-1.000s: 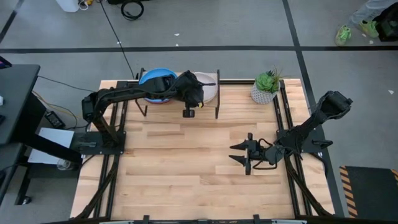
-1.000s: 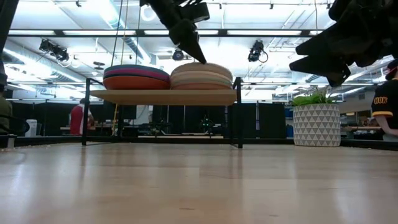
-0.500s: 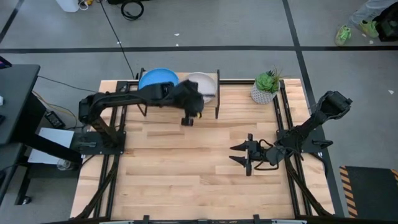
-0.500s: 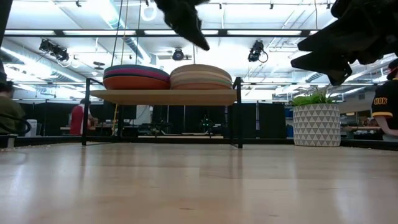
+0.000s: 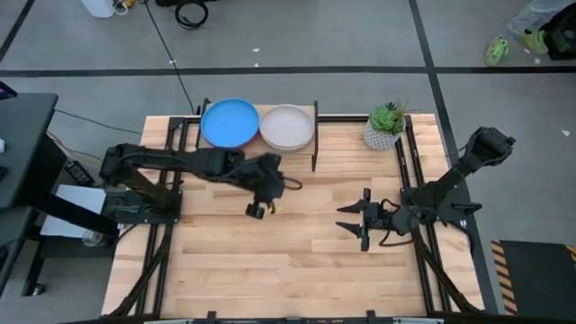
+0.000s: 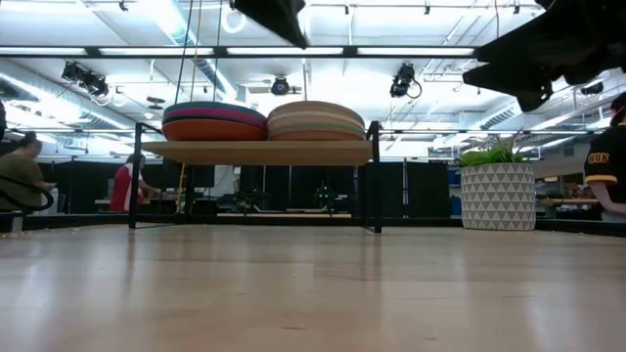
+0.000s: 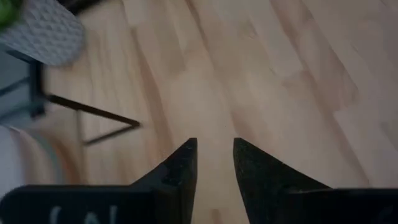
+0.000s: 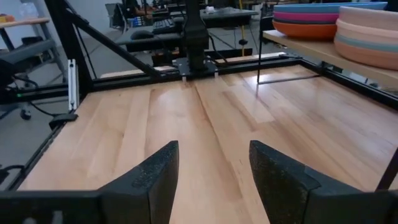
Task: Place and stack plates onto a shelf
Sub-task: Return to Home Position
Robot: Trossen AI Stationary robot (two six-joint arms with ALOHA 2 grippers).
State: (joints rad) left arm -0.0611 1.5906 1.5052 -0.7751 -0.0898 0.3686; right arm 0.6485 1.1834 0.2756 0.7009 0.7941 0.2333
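Note:
The shelf [image 5: 256, 117] stands at the table's far edge on thin black legs. It bears two stacks of plates. The left stack [image 6: 215, 121] is topped by the bright blue plate [image 5: 229, 122]. The right stack [image 6: 316, 119] is topped by the pale grey plate [image 5: 287, 127]. My left gripper [image 5: 256, 209] hangs above the table's middle, near of the shelf, narrowly open and holding nothing [image 7: 214, 146]. My right gripper [image 5: 353, 221] waits open over the table's right half [image 8: 214, 149]. The right wrist view shows both stacks [image 8: 348, 25] from the side.
A potted plant in a white patterned pot [image 5: 385, 126] stands at the far right corner, beside the shelf. The black frame rails [image 5: 409, 171] run along the table's sides. Bare wood [image 5: 270, 261] lies near of both grippers. People [image 6: 125, 181] show in the room behind.
My left gripper has drawn back from the right stack on the shelf toward the table's near edge and a little left, rising out of the top of the low view. The plates have stayed in place on the shelf. My right arm has hardly moved.

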